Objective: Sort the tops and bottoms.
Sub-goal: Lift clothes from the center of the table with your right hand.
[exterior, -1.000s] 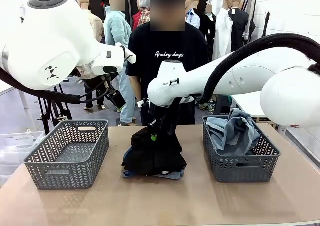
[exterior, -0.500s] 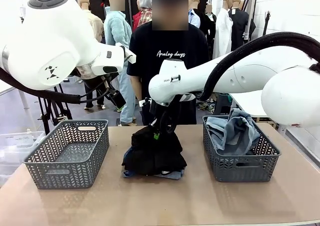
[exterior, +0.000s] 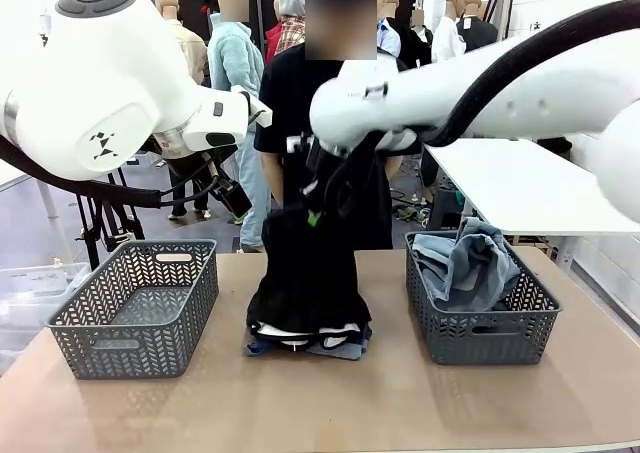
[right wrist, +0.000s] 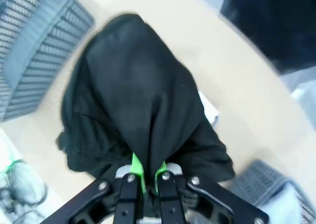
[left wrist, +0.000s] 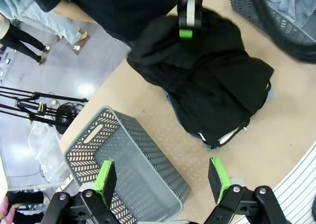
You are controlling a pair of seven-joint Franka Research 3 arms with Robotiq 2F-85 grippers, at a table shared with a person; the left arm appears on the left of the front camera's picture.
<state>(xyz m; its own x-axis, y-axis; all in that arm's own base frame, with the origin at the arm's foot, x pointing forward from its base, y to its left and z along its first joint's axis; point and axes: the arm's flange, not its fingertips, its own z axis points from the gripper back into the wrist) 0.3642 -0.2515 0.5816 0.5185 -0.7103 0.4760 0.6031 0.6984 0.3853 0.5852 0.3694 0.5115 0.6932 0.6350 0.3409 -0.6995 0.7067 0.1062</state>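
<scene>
My right gripper (exterior: 318, 213) is shut on the black top (exterior: 308, 283) and holds its upper part well above the table, while the lower part still drapes on the pile. In the right wrist view the black top (right wrist: 133, 100) hangs from my shut right gripper (right wrist: 145, 177). A strip of the white top (exterior: 298, 334) shows under it, with a blue denim edge (exterior: 345, 350) at the bottom. More denim bottoms (exterior: 465, 263) fill the right basket (exterior: 480, 338). My left gripper (left wrist: 162, 179) is open, high above the left basket (left wrist: 123, 155), holding nothing.
The grey left basket (exterior: 135, 303) holds nothing. A person in a black printed T-shirt (exterior: 290, 103) stands at the far side of the table, right behind the lifted garment. Bare tabletop (exterior: 320, 403) stretches along the near edge.
My right gripper closed on the black top and rose, stretching the garment up from the pile and uncovering the white layer below. The left arm stayed still.
</scene>
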